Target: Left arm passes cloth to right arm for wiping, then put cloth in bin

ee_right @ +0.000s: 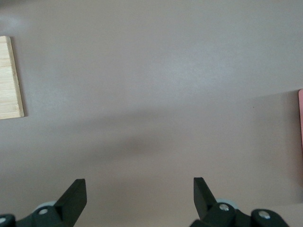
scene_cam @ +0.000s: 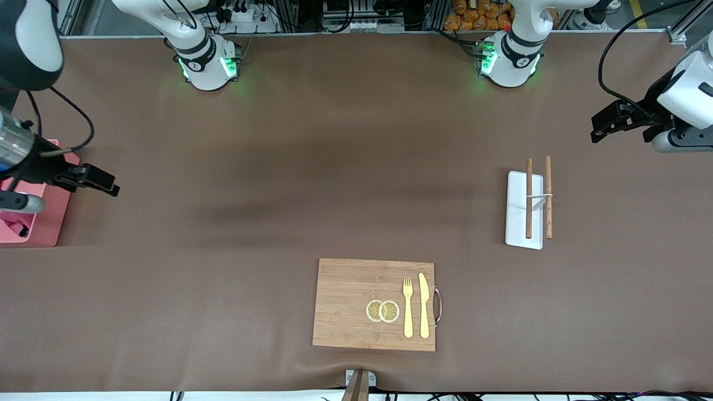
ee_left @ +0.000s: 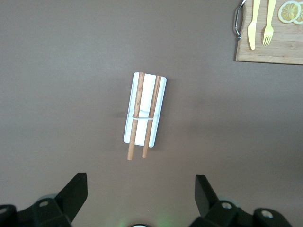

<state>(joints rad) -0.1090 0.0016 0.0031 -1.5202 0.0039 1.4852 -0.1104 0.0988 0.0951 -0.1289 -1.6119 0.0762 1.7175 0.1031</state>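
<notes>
The pink bin (scene_cam: 47, 223) stands at the right arm's end of the table; its edge also shows in the right wrist view (ee_right: 300, 118). A darker pinkish-red bit, the cloth (scene_cam: 14, 228), lies inside the bin, mostly hidden by the right arm's wrist. My right gripper (scene_cam: 108, 185) is open and empty, up over the bare table just beside the bin; its jaws stand wide apart in the right wrist view (ee_right: 139, 187). My left gripper (scene_cam: 604, 123) is open and empty, up over the table at the left arm's end (ee_left: 142, 184).
A flat white tray (scene_cam: 515, 228) with two wooden sticks lies toward the left arm's end, also in the left wrist view (ee_left: 161, 94). A wooden cutting board (scene_cam: 345, 301) with a yellow fork, knife and lemon slices lies near the front edge.
</notes>
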